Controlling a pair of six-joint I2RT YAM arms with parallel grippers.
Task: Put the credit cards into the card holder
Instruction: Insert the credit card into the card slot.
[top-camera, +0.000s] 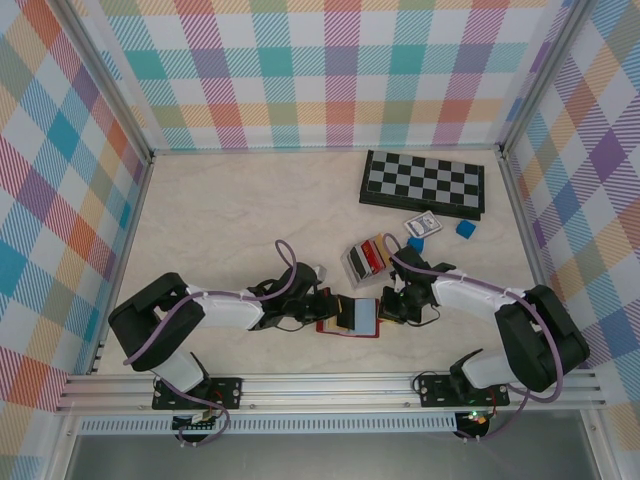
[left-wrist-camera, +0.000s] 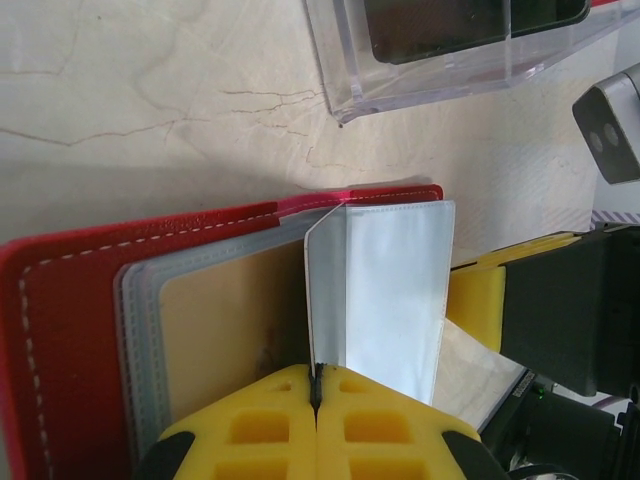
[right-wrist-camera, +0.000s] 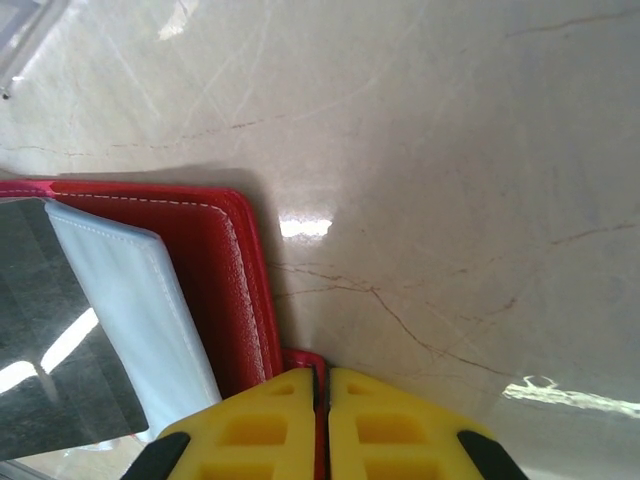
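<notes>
**On the marble-look tabletop (top-camera: 230, 220), the card holder is held open from both sides**

The red card holder (top-camera: 350, 318) lies open near the front centre. The left end effector (left-wrist-camera: 317, 385) is clamped on one clear sleeve (left-wrist-camera: 390, 290), standing it upright. The right end effector (right-wrist-camera: 322, 385) is closed on the holder's red cover edge. Just behind, the credit cards (top-camera: 372, 256) stand in a clear tray (top-camera: 355, 268). A chessboard (top-camera: 424, 183) lies further back.
</notes>
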